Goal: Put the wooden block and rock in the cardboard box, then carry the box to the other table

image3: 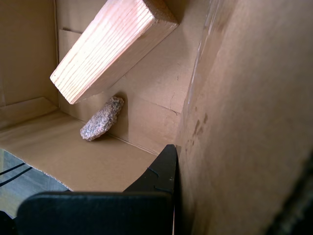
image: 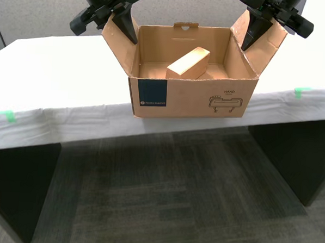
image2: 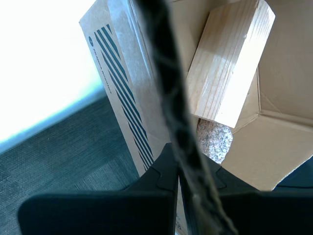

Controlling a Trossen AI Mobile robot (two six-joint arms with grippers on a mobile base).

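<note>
The cardboard box (image: 191,96) hangs at the front edge of the other table (image: 50,77), its front face past the edge; I cannot tell whether it rests on the sheet. Inside, the wooden block (image: 188,63) leans at a slant. The rock (image2: 215,139) lies under the block's low end and is hidden in the exterior view. My second gripper (image: 124,24) is shut on the side flap at the exterior view's left, with the flap edge between its fingers (image2: 161,171). My first gripper (image: 255,33) is shut on the opposite flap. The first wrist view shows the block (image3: 107,46) and the rock (image3: 101,120).
Green tape marks (image: 9,115) (image: 301,92) sit on the table's wrinkled sheet near its front edge. Dark carpet (image: 164,192) spreads below, with dark table supports (image: 291,155) at both sides of the exterior view. A grey partition wall stands behind the table.
</note>
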